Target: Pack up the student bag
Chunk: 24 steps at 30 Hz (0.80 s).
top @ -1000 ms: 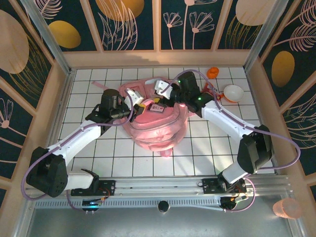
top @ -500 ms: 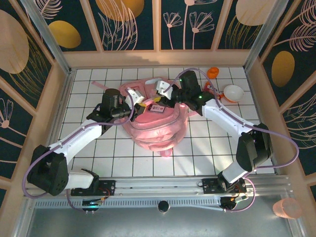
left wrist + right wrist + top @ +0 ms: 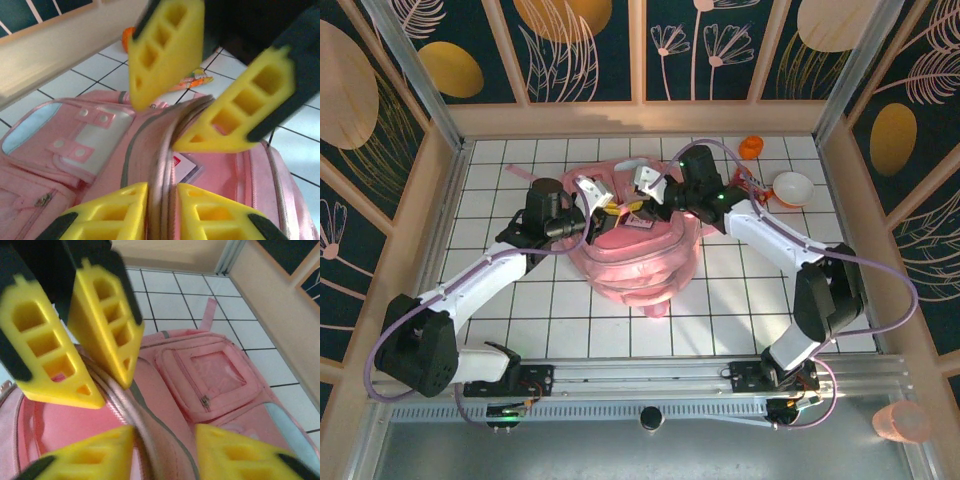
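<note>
The pink student bag (image 3: 638, 258) lies in the middle of the tiled table with its main compartment open. My left gripper (image 3: 603, 212) reaches in from the left, and its yellow pads (image 3: 112, 212) press the zip rim (image 3: 165, 165) from both sides, shut on it. My right gripper (image 3: 642, 198) comes from the right and straddles the same rim a little further along. Its jaws stand open, with one pad (image 3: 87, 455) against the rim and a gap to the other. A white card with a red mark (image 3: 186, 167) lies inside the bag.
A white bowl (image 3: 792, 187) and a small orange object (image 3: 750, 147) sit at the back right of the table. A colourful packet (image 3: 195, 80) lies on the tiles beyond the bag. Wooden walls (image 3: 640, 118) enclose the table.
My right gripper has narrowed its jaws around the bag's rim and edged slightly towards the front left. My left gripper has stayed in place on the rim, with its grip a little looser.
</note>
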Tool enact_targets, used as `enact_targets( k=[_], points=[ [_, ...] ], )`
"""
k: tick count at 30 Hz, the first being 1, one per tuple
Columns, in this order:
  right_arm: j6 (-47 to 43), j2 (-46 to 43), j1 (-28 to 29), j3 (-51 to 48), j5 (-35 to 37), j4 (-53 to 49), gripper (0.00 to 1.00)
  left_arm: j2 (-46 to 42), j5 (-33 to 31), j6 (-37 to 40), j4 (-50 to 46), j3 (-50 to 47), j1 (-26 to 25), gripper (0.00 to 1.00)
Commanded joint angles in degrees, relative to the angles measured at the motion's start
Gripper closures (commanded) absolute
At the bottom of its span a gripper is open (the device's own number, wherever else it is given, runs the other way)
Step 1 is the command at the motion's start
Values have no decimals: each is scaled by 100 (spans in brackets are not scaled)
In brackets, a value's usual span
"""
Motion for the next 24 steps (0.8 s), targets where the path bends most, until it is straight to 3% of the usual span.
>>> enact_targets(
  k=[1,4,7,12,16,24],
  points=[
    [-40,34,-62,252,-267,-19,83,-139,273,-84,337,187,-30,74],
    [-140,16,-136,380,-622,-206,99,-221,505,-238,382,-28,275,64],
    [-252,-18,-366,461,-944,-364,100,-364,1056,-470,413,-345,891,48],
    [-375,-19,-492,534,-1243,-506,100,-591,1530,216,-526,-563,1471,27],
    [-459,12,-504,555,-1288,-593,100,-481,2239,1149,-1232,-565,1831,23],
    [-592,13,-504,602,-1302,-851,100,377,2147,3414,-2699,-35,1841,26]
  ],
)
